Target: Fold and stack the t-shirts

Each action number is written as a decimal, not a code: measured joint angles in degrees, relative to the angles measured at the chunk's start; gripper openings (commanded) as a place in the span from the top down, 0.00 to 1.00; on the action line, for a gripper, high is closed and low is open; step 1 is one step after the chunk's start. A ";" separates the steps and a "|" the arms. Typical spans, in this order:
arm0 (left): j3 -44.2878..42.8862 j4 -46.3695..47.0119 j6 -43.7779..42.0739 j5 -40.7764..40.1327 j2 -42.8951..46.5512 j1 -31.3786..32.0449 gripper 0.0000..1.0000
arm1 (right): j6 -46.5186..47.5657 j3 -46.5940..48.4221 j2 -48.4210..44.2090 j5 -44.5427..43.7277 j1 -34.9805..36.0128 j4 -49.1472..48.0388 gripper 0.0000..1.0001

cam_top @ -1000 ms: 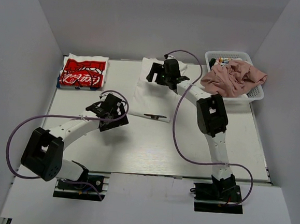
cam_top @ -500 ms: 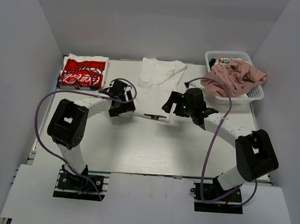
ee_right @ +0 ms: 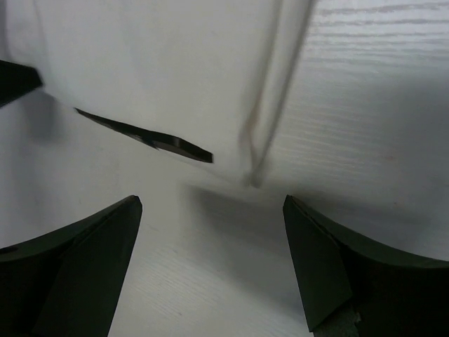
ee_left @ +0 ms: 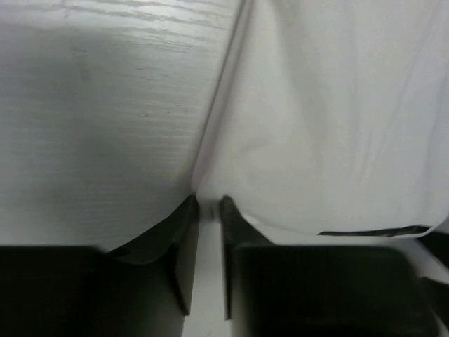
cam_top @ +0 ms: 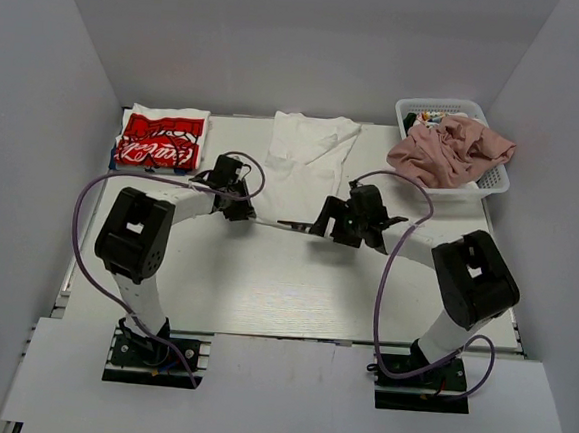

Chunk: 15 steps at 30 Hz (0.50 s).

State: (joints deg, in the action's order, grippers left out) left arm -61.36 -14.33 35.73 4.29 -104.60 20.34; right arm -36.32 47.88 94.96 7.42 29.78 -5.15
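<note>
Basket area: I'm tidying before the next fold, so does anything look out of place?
The pink shirt is crumpled and spills over the basket's left and near rims instead of lying inside. The white shirt lies on the table, rumpled at its far end.

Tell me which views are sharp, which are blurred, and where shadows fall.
Top external view: evenly lit and sharp across the table. Left wrist view: white t-shirt soft, left gripper's fingers dark and blurred. Right wrist view: right gripper's fingers defocused, a shadow on the table below the shirt's hem.
</note>
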 measured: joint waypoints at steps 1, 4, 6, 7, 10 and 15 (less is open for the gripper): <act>-0.17 0.39 0.13 0.55 -0.44 -0.02 0.80 | -0.42 0.00 0.87 0.42 0.00 -0.44 0.14; -0.85 1.11 -0.20 1.68 -1.66 -0.04 0.98 | -1.25 0.52 2.38 1.31 0.00 -2.80 0.24; -1.07 1.44 -0.13 2.32 -1.97 -0.04 1.00 | -1.97 0.63 3.52 1.90 -0.04 -4.44 0.35; -1.18 1.55 -0.22 2.56 -2.05 -0.04 1.00 | -2.32 0.70 4.13 1.97 -0.02 -5.16 0.49; -1.42 1.51 -0.33 2.75 -2.29 -0.04 1.00 | -2.51 0.85 6.21 2.03 -0.04 -6.40 1.00; 0.85 3.13 -0.35 2.64 -0.76 0.11 1.00 | -3.74 -1.66 5.60 1.29 0.20 -8.70 1.00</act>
State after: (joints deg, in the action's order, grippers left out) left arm -60.51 -11.20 35.38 6.94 -105.36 20.45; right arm -40.05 46.22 100.55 8.71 29.98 -13.85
